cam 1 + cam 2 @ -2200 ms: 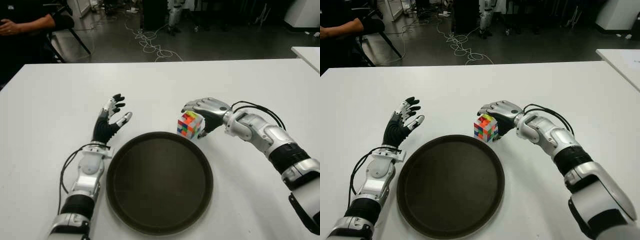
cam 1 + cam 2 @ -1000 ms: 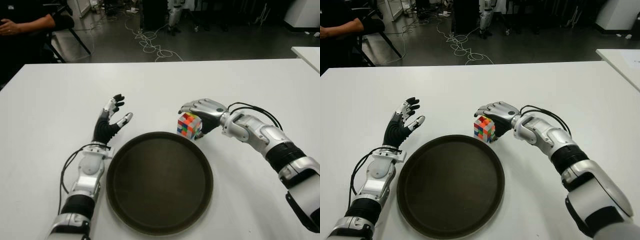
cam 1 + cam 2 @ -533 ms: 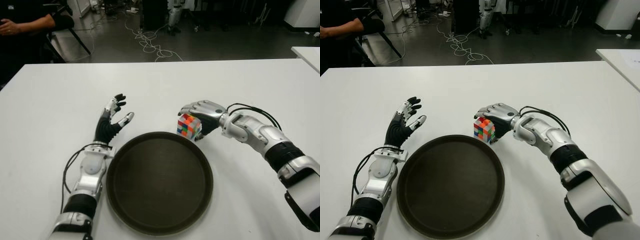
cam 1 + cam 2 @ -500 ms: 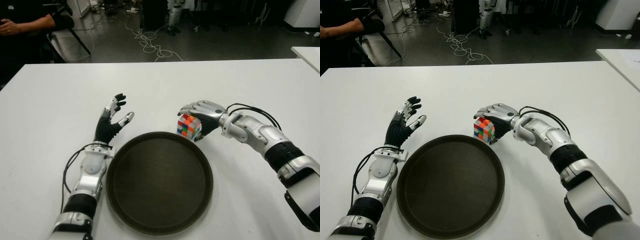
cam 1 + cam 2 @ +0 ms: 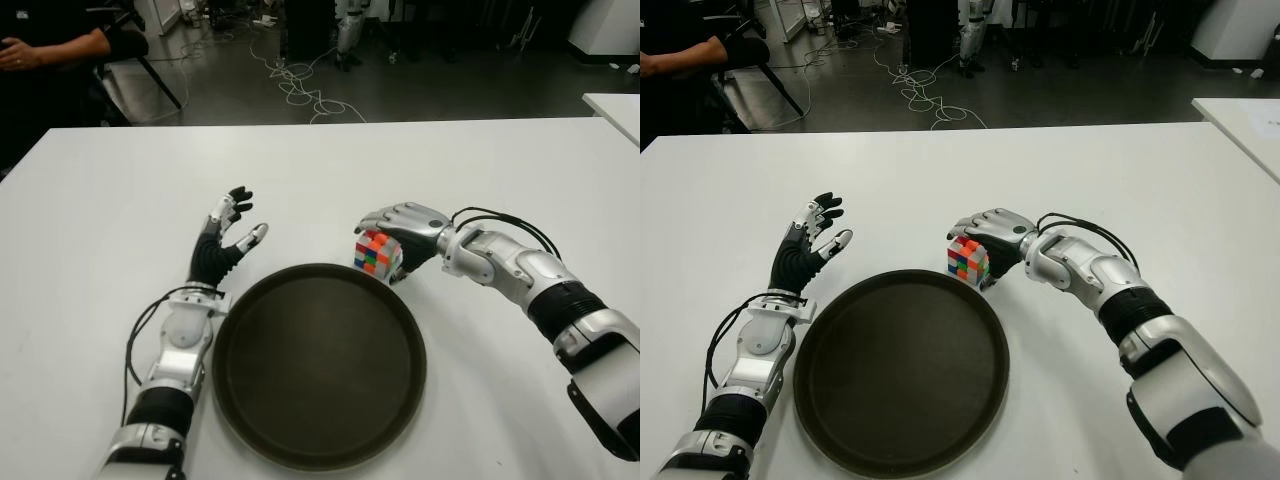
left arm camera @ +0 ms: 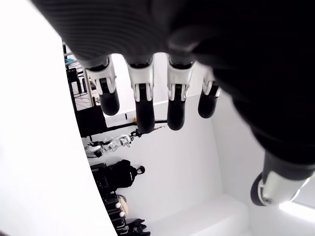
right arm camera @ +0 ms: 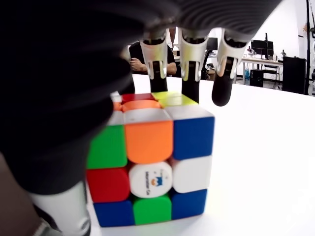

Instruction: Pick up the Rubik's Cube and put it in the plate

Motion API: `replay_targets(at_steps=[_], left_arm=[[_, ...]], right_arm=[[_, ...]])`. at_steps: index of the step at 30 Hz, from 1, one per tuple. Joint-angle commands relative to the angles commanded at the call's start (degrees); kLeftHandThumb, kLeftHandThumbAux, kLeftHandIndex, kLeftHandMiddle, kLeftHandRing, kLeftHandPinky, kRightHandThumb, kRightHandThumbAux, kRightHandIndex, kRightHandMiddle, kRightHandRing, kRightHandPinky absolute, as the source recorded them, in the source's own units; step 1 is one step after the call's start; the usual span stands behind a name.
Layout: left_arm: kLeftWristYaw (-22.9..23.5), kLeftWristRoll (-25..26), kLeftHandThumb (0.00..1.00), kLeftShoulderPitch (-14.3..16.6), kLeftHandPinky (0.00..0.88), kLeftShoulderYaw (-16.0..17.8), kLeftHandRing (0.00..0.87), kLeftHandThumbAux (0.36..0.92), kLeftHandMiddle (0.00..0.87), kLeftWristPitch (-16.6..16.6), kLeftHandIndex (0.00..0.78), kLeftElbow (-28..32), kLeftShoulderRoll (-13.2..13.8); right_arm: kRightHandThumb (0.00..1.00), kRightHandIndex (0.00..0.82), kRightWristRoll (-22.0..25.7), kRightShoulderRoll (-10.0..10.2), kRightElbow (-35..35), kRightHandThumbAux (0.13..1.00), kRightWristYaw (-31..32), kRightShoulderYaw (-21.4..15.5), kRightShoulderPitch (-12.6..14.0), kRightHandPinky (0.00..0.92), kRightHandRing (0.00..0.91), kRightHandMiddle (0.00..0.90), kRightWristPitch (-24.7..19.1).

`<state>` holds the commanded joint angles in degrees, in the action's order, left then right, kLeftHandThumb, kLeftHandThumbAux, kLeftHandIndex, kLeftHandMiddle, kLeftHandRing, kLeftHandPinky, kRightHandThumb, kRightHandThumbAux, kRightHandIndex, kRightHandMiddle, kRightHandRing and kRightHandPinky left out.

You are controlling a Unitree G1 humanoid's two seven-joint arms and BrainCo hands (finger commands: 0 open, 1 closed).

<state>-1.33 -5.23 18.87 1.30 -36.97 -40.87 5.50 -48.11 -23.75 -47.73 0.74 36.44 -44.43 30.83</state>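
The Rubik's Cube (image 5: pixel 377 252) stands on the white table (image 5: pixel 110 190), just beyond the far right rim of the round dark plate (image 5: pixel 320 375). My right hand (image 5: pixel 402 225) is cupped over it from the right. In the right wrist view the fingers (image 7: pixel 189 73) reach over the top of the Rubik's Cube (image 7: pixel 152 157) and the thumb presses its side. The cube's base looks level with the table. My left hand (image 5: pixel 226 232) is raised left of the plate with fingers (image 6: pixel 142 98) spread, holding nothing.
A person's arm (image 5: pixel 55 45) shows at the far left behind the table. Cables (image 5: pixel 300 85) lie on the floor beyond the far edge. The corner of a second white table (image 5: pixel 615 105) is at the right.
My right hand and the cube have shifted slightly left, closer to the plate's rim. The left hand has hardly moved.
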Motion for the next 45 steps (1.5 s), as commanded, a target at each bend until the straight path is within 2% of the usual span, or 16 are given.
replay_targets(at_steps=[8,17,27,33,38,41,45], left_arm=[[0.11,0.16,0.099,-0.08,0.088,-0.04,0.146,0.576,0.170,0.16,0.114,0.18,-0.03],[-0.28,-0.33,0.096,-0.12,0.115,-0.13,0.157,0.585,0.172,-0.47,0.109,0.09,0.11],[-0.86,-0.82,0.088,-0.35,0.090,-0.20,0.146,0.579,0.172,0.36,0.114,0.64,0.08],[-0.49,-0.63,0.084,-0.42,0.078,-0.24,0.139,0.582,0.171,0.81,0.115,1.05,-0.01],[0.54,-0.33,0.065,-0.48,0.085,-0.45,0.136,0.550,0.163,1.57,0.100,1.74,0.11],[0.87,-0.15,0.066,-0.54,0.104,-0.38,0.147,0.552,0.168,1.87,0.104,2.12,0.06],[1.12,0.00,0.072,-0.72,0.078,-0.28,0.142,0.564,0.171,2.29,0.109,2.66,-0.06]], right_arm=[[0.000,0.202,-0.50,0.07,-0.84,0.817,-1.17,0.24,-0.21,0.238,0.224,0.213,0.74],[0.000,0.190,-0.25,0.40,-1.87,0.805,-0.82,0.14,-0.49,0.229,0.223,0.205,1.02],[0.000,0.195,0.00,0.91,-3.44,0.811,-0.90,-0.05,-0.91,0.217,0.219,0.206,1.39],[0.000,0.208,0.20,1.01,-4.34,0.821,-1.55,-0.34,-1.13,0.233,0.231,0.217,1.90],[0.000,0.218,0.29,1.35,-5.12,0.819,-2.07,-0.77,-1.32,0.278,0.264,0.242,0.75],[0.000,0.216,0.36,1.56,-5.59,0.819,-2.14,-0.86,-1.45,0.280,0.265,0.246,0.36],[0.000,0.219,0.45,1.72,-6.47,0.821,-2.48,-0.97,-1.69,0.289,0.270,0.253,0.14]])
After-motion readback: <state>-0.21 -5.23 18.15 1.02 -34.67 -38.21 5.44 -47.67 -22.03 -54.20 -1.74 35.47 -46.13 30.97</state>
